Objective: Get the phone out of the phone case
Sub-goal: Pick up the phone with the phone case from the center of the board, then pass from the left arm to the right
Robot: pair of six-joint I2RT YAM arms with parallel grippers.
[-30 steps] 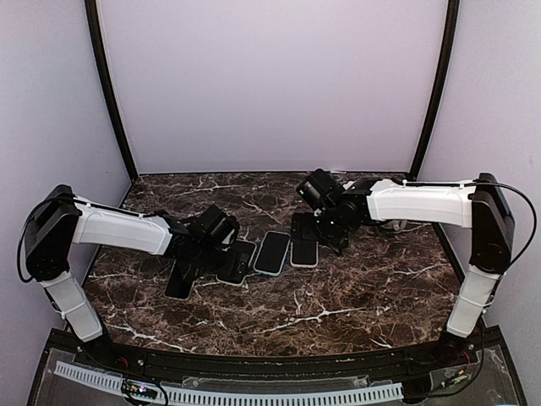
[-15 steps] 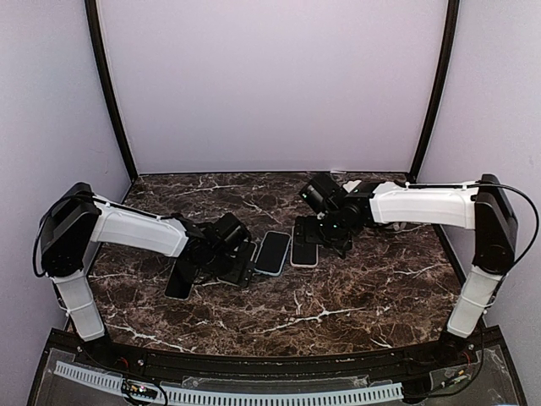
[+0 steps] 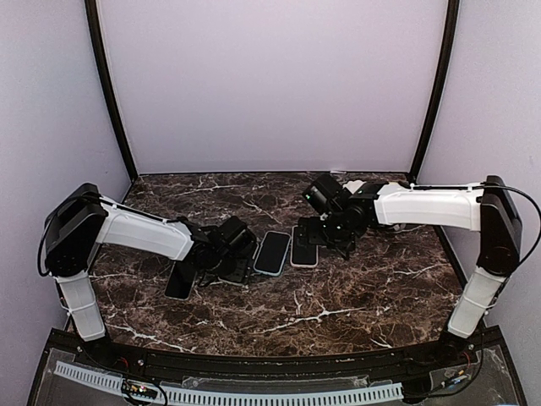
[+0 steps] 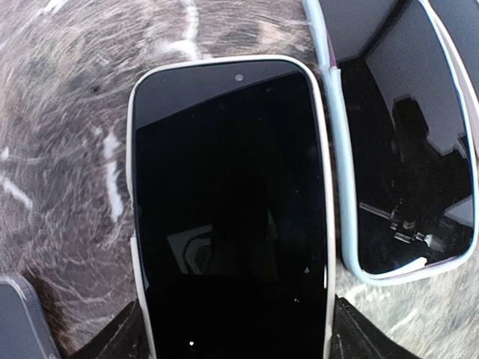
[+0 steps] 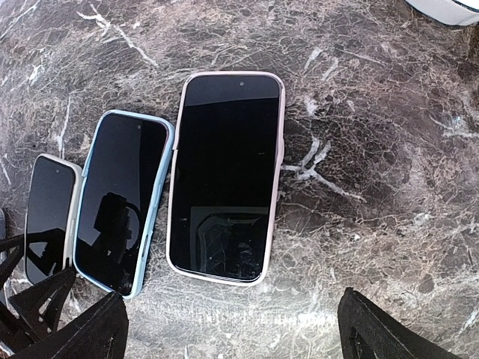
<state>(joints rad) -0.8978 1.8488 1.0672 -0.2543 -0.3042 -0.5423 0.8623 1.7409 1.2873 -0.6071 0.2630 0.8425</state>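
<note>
left claw (image 4: 233, 330) straddles the white-cased phone (image 4: 228, 202); right claw (image 5: 232, 318) hovers spread wide.

Table (image 5: 389, 187) — dark brown marble, white veins; cream-cased phone (image 4: 228, 209), blue-cased phone (image 5: 120, 198), pink-cased phone (image 5: 224, 176) — black screens.

The left arm (image 3: 139, 233) and right arm (image 3: 427, 205) match: smooth white shells over the long links, bulky black housings at the shoulder and wrist joints. A thin black cable (image 3: 526, 199) loops beside the right shoulder, another by the left. The fingers (image 5: 82, 333) are matte black wedges.
</note>
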